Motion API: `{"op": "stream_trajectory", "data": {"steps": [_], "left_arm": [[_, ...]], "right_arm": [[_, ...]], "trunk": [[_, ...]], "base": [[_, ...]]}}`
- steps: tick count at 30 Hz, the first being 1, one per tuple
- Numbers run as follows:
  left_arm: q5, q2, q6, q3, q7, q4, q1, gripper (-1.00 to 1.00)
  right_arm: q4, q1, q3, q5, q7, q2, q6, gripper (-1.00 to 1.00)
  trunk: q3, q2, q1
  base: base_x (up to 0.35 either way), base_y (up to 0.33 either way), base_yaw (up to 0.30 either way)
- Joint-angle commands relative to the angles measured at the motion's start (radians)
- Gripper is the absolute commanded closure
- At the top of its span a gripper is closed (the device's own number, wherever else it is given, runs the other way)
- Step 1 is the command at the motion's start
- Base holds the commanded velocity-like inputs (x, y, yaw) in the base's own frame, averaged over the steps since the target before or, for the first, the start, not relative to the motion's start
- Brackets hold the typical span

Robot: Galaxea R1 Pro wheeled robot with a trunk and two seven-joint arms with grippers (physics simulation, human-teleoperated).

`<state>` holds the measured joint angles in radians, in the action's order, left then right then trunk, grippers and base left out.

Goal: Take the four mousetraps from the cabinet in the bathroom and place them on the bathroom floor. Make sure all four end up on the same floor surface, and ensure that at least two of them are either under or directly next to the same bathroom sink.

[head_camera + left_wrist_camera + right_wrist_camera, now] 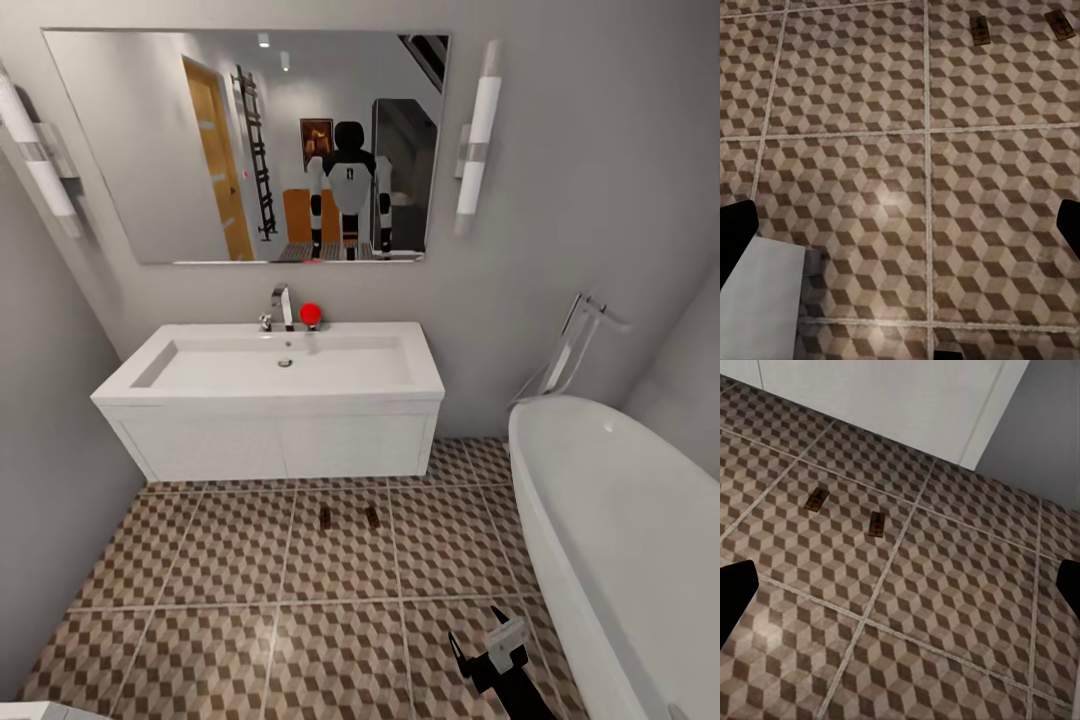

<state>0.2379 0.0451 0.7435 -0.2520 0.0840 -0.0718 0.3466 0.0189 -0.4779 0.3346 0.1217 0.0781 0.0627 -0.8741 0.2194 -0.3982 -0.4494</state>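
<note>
Your right arm's black-and-white two-finger gripper (490, 645) sits low at about five o'clock in the head view, its wrist running off the bottom edge and its fingers angled up toward eleven o'clock. Jaws look spread there, nothing between them. Through your right wrist camera, the black fingertips (735, 589) sit at nine and three o'clock, wide apart, with nothing pinched. Your left wrist camera tells the same story: dark fingertips (736, 229) at nine and three o'clock, gap wide, empty. A pale corner of a piece of furniture peeks in at seven o'clock in the head view.
</note>
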Motion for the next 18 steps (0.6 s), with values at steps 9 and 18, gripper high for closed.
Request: {"op": "stream_trajectory", "data": {"steps": [9,18], "left_arm": [[0.003,-0.001,0.005,-0.009,0.005,-0.003,0.002,-1.0],[0.003,-0.001,0.005,-0.009,0.005,-0.003,0.002,-1.0]], "right_arm": [[0.0,0.0,0.0,0.01,0.008,0.0,-0.002,-1.0],[0.0,-0.001,0.0,0.01,0.009,0.0,-0.002,-1.0]], "trunk": [[-0.012,-0.002,-0.001],[-0.027,-0.002,-0.001]], "base": [[0.0,0.0,0.0],[0.0,0.0,0.0]]}}
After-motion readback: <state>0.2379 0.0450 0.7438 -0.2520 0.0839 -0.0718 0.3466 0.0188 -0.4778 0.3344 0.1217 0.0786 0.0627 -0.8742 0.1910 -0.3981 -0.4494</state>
